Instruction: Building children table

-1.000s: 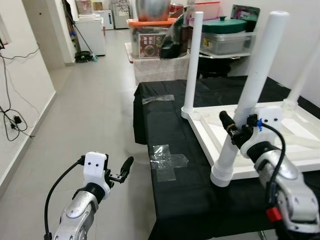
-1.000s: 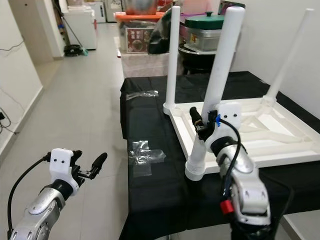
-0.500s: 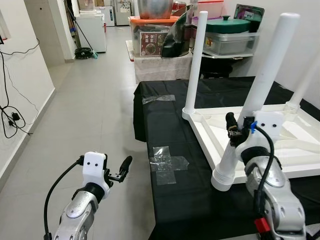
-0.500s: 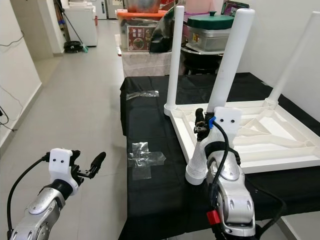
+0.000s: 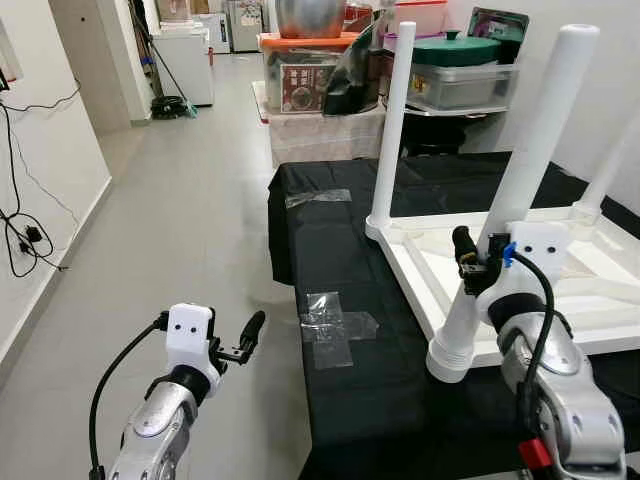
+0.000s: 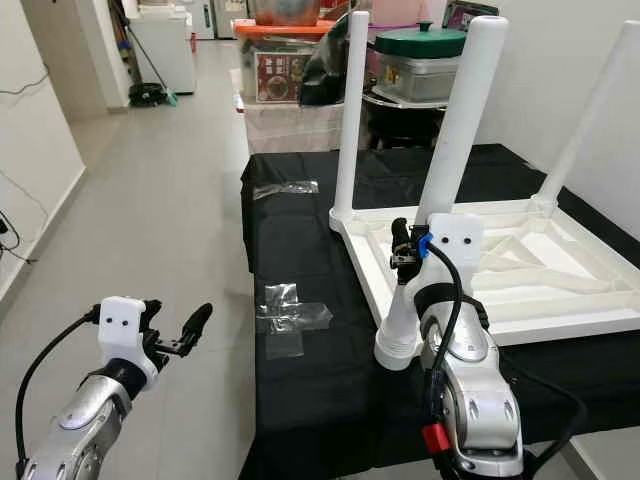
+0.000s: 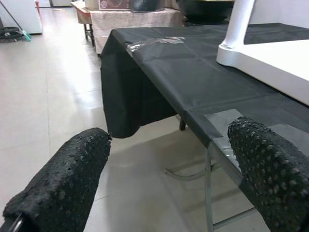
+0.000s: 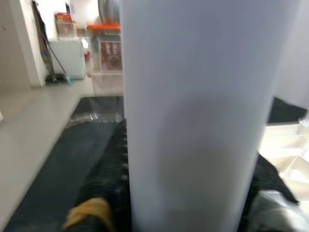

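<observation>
The white children's table (image 5: 560, 260) is lying upside down on the black-covered table (image 5: 340, 270), its legs pointing up. The near leg (image 5: 520, 180), a smooth white tube, is leaning slightly off upright with its flared collar (image 5: 450, 358) sitting at the near corner of the frame, at or just past its edge. 2 more legs are standing at the far corners, 1 on the left (image 5: 390, 120) and 1 on the right (image 6: 585, 115).

The right hand (image 5: 478, 262) is gripping the near leg around the middle of its shaft, well above the collar, its black fingers (image 8: 108, 169) pinching the tube from both sides. The left hand (image 5: 245, 340) is hovering over the floor beside the table, away from the work, its 2 textured pads (image 7: 63, 188) spread wide with nothing between them.

The leg looks like hollow moulded plastic: probably light, stiff and slick, so it is likely to spin or slide in a loose pinch. Holding mid-shaft is giving good control for seating the collar in its socket, though a tall tube held around its middle is apt to lever sideways. The tabletop frame looks rigid but light enough to skid on the cloth if pushed. Clear tape patches (image 5: 335, 328) are stuck on the cloth nearby.
</observation>
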### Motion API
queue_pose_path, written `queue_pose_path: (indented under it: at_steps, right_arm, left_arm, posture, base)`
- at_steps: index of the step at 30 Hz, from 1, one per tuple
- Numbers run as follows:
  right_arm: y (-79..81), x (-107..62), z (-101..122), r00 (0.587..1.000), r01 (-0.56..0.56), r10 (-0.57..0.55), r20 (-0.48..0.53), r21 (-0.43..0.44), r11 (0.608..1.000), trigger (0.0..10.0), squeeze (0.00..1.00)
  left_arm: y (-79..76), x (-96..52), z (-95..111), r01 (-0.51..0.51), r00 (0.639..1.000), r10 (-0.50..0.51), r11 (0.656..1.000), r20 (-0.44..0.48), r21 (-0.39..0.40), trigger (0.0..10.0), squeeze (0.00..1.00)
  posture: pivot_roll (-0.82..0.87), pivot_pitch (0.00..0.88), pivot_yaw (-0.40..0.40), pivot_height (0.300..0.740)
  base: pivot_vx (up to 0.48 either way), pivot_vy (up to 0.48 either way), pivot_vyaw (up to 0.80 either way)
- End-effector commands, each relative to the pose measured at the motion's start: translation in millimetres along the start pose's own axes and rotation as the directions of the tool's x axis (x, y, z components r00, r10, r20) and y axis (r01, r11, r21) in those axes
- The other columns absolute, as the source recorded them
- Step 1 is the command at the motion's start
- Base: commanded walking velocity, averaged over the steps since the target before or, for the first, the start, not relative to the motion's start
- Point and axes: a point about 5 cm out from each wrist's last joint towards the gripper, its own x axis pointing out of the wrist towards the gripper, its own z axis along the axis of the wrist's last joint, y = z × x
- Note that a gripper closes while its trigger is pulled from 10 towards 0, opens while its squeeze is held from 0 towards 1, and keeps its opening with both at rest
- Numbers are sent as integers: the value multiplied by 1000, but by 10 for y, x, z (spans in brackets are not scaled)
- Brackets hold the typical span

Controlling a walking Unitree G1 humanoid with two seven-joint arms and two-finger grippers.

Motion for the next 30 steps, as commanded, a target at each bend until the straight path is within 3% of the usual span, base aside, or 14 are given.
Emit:
queue_pose_path:
  at_steps: [1,2,16,21,25,30]
  right_arm:
    - [-66,-16,-137,997,35,-35,-74,-8,999,10000,718]
    - [-53,-16,-124,997,27,-27,-67,1,1000,10000,1000]
    - [-28,-29,148,998,17,-20,65,41,999,10000,1000]
    - [30,-44,255,989,-105,97,116,64,992,10000,1000]
    - [-44,4,278,978,-174,171,119,15,985,10000,1000]
    - [-22,41,325,923,-368,368,115,-17,929,10000,1000]
  left_arm:
    - [-8,1,-47,6,1000,-6,1000,-18,2,10000,0]
    - [-3,4,-43,7,1000,-7,1000,-18,3,10000,0]
    - [3,-2,-51,11,1000,-11,1000,-19,3,10000,0]
    - [-2,1,-53,16,1000,-16,1000,-20,2,10000,0]
    - [-8,3,-56,19,1000,-19,1000,-21,1,10000,0]
    - [-12,8,-59,21,1000,-21,1000,-22,1,10000,0]
  posture:
    - [-21,0,9,740]
    - [-19,0,9,740]
    - [-24,0,11,740]
    - [-30,0,16,740]
    - [-32,0,17,740]
    - [-30,0,16,740]
  base:
    - [0,0,0]
    - [0,0,0]
    - [0,0,0]
    - [0,0,0]
    - [0,0,0]
    - [0,0,0]
